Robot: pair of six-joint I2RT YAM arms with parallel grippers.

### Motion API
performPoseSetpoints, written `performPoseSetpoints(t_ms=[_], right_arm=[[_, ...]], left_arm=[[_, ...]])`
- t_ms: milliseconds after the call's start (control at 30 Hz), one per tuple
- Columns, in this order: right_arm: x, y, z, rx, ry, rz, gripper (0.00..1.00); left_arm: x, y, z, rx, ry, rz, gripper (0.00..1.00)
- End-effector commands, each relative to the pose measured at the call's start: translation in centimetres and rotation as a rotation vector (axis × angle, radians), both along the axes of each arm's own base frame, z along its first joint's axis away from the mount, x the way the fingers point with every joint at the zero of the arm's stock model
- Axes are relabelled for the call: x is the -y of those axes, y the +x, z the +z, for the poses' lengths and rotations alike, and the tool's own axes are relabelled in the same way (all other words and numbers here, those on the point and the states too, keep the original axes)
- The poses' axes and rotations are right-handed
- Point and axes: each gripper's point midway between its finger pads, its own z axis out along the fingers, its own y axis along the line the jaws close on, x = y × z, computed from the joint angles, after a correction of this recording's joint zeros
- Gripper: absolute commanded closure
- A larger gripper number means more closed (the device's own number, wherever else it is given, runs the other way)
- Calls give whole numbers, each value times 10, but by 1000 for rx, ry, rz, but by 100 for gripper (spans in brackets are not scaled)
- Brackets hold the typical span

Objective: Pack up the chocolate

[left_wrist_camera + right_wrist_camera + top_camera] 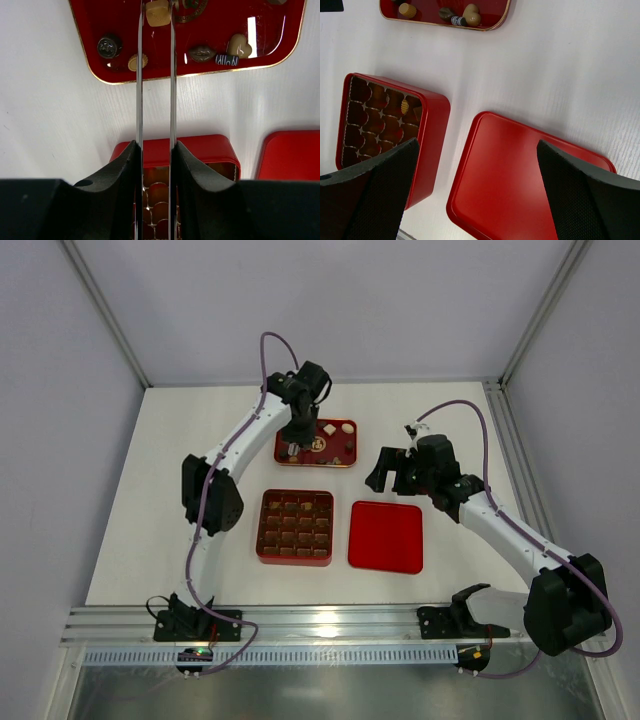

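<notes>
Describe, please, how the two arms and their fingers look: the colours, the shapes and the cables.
The left arm and the right arm have white links with black joints. A purplish-grey cable runs along each. The left fingers are thin, shiny metal blades on black mounts; the right fingers are broad, black and finely textured.

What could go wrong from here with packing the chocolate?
The tan chocolate sits at the very tips of the left gripper, so it might slip out on the way to the box. The round tan piece lies close beside the gripper and could get knocked. The box's cells look small, so an off-centre drop may land across a divider.
</notes>
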Motion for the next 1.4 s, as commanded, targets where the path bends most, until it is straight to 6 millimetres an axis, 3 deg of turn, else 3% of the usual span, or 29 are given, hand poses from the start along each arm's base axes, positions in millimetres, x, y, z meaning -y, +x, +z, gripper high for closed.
performPoseSetpoints(t_ms=[0, 400, 633, 933, 1367], right_arm=[[-1, 5, 11, 47, 19, 2, 0], [-1, 4, 10, 46, 18, 3, 0], [-1, 4, 9, 43, 16, 2, 0], [-1, 3, 8, 44, 21, 3, 0], [1, 1, 8, 45, 15, -5, 0]], left_arm=[[-5, 3, 52, 112, -46, -2, 67], [-7, -2, 51, 101, -44, 0, 67], [-13, -20, 56, 75, -46, -19, 63], [-21, -52, 38, -17, -22, -80, 59], [-14, -52, 23, -54, -8, -121, 59]])
